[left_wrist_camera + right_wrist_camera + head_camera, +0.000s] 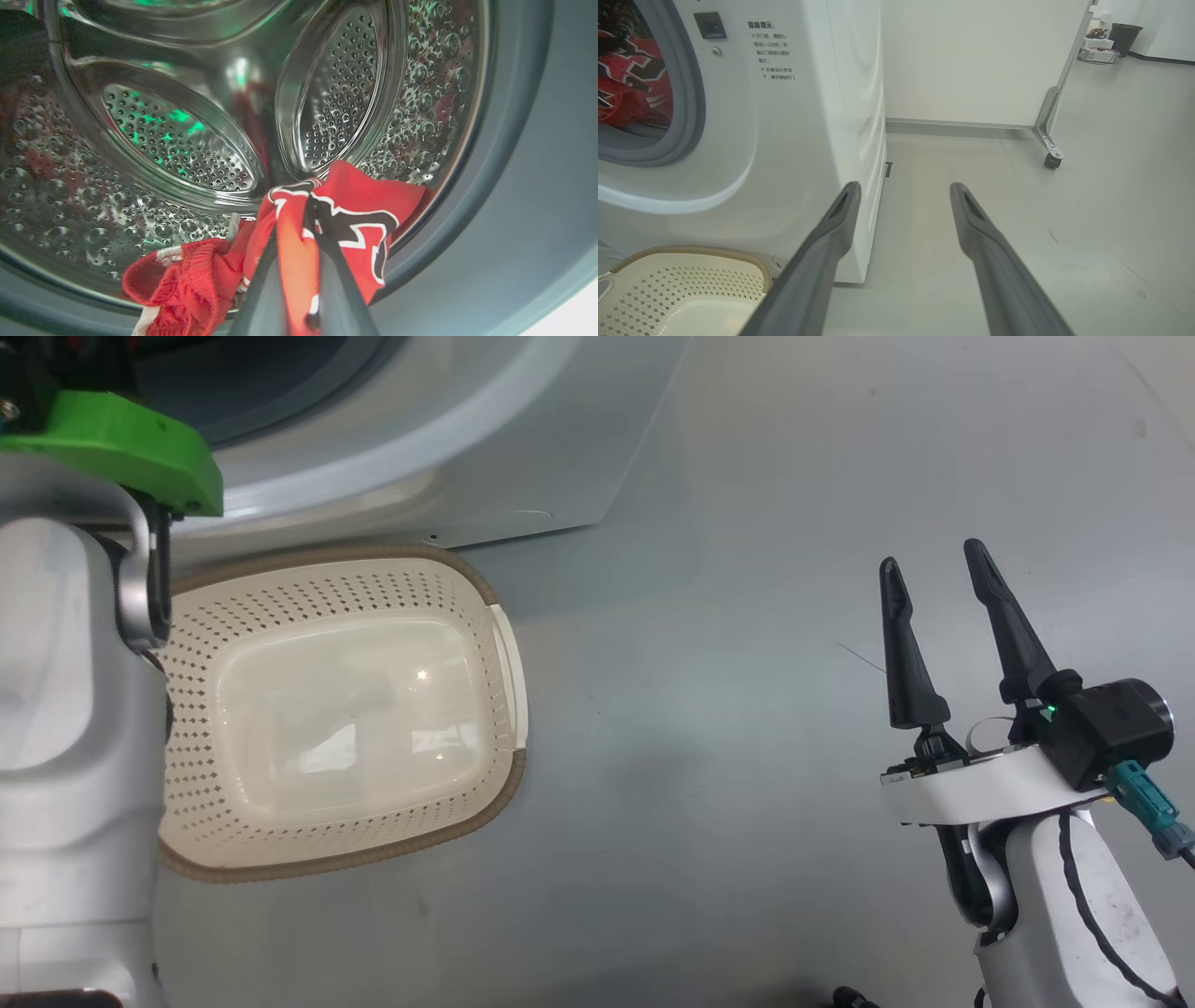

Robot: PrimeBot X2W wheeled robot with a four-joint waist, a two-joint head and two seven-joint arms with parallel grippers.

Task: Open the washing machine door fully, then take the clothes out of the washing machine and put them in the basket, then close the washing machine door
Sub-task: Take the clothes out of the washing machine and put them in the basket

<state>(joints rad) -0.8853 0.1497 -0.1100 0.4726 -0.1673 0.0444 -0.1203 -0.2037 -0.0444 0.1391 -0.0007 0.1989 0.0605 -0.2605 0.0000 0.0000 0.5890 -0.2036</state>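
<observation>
Pinching the red clothes [364,210] at the bottom centre of the left wrist frame, the left end effector [306,210] is holding them inside the drum [177,144] of the washer [794,140]. At the lower right of the head frame, the right end effector [930,555] is hovering over the floor [747,756], fingers spread wide. At the left centre, the basket [467,574] is sitting just below the washer's front.

My left forearm [65,709] hides the left end of the basket [485,607], the washer [467,448] runs off the head view's top edge, the clothes [355,210] spill past my left wrist view's bottom edge, and the printed notice [773,51] is clear enough to read in my right wrist view.
</observation>
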